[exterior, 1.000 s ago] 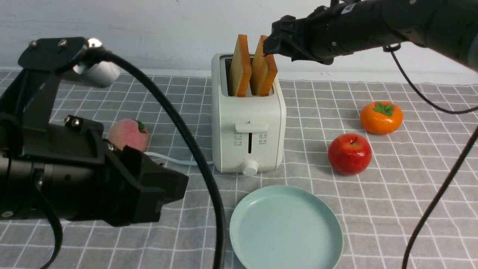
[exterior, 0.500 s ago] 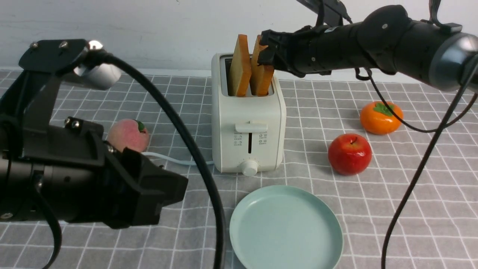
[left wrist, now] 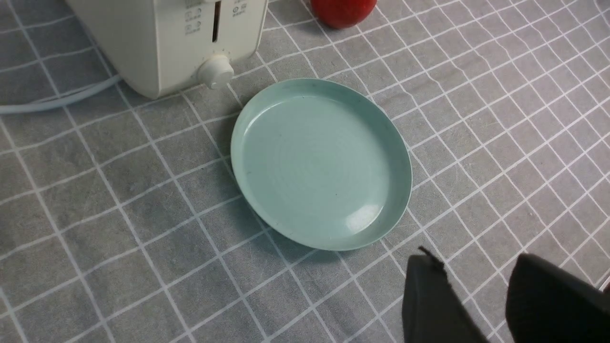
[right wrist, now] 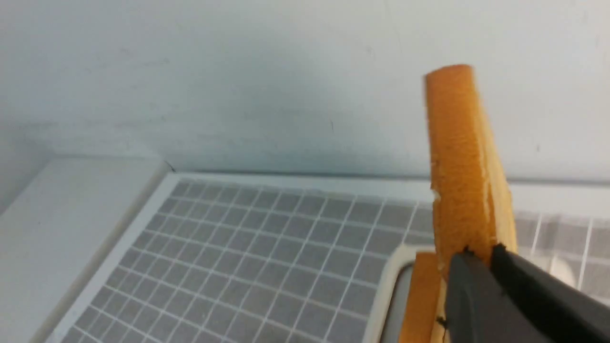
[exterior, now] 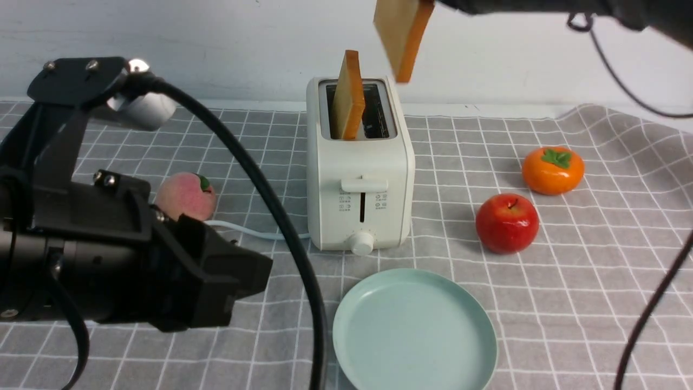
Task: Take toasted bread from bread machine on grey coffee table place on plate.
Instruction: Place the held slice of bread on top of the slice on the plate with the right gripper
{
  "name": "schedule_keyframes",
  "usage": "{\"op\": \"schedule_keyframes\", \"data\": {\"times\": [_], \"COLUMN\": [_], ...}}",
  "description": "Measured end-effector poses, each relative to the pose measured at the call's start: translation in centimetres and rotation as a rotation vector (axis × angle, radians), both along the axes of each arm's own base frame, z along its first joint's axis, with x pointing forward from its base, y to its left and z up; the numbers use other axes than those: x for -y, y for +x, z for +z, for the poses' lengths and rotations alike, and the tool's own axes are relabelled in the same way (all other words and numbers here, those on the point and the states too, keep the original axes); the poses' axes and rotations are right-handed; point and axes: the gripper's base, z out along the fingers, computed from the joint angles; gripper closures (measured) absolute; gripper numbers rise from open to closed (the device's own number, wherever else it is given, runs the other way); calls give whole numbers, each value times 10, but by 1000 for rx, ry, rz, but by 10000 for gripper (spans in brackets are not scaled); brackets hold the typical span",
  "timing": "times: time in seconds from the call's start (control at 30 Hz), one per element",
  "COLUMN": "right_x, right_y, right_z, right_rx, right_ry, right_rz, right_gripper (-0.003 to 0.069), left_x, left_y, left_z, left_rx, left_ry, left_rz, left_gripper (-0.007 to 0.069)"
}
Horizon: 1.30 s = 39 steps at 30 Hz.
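Front camera looks forward across the surface (exterior: pixel 568 303). Left wrist's looks closely down on the plate (left wrist: pixel 321 164), shared with front; right wrist's, high up, seemingly faces the far wall (right wrist: pixel 190 71).

- Square golden-brown toast slices (exterior: pixel 401 32): 2
- Cream-white two-slot plastic toaster (exterior: pixel 360 184): 1
- Round glossy mint-green plate (exterior: pixel 414 330): 1
- Shiny red apple (exterior: pixel 507 223): 1
- Orange persimmon with green leaf cap (exterior: pixel 552 170): 1
- Pale pink peach (exterior: pixel 185 196): 1

The bread machine (exterior: pixel 360 179) stands on the grey coffee table (exterior: pixel 584 303), the plate (exterior: pixel 414 330) just before it. One toast slice (exterior: pixel 348 103) sits in its left slot, a second toast slice (exterior: pixel 400 32) above. Peach (exterior: pixel 185 195) left; apple (exterior: pixel 507 223) right, persimmon (exterior: pixel 553 170) behind the apple.
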Motion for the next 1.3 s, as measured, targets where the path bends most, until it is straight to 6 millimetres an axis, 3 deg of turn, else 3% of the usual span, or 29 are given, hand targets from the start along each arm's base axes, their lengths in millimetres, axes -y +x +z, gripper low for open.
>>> {"op": "schedule_keyframes", "data": {"times": [0.1,0.17,0.3,0.37,0.47,0.5,0.67,0.87,1.07,1.2,1.3], "right_x": [39,59,84,91,85,84,44,7,4,4,5], "right_y": [-27,-41,-62,-70,-71,-71,-81,-92,-95,-98,-96], "right_z": [40,48,42,25,-9,-9,-88,-129,-163,-193,-201], "right_rx": [55,12,-202,-387,-544,-543,-756,-680,-732,-867,-894], "right_ry": [-79,-130,-171,-190,-202,-201,-111,53,146,189,192], "right_rz": [-6,12,74,136,199,202,391,481,389,345,323], "right_gripper": [638,638,638,638,638,638,637,634,599,529,418], "left_x": [0,0,0,0,1,1,1,2,3,3,3], "left_y": [0,0,0,0,-1,-1,-1,-1,-2,-2,-2], "left_z": [0,0,0,0,0,0,1,1,2,2,2], "left_rx": [-4,-4,-4,-5,-14,-15,-16,-22,-37,-39,-39], "left_ry": [3,3,3,2,-10,-12,-26,-35,-58,-60,-60], "left_rz": [-1,-2,-2,-2,-4,-4,-3,-4,-7,-7,-7], "left_gripper": [387,387,387,387,387,387,387,387,386,386,386]}}
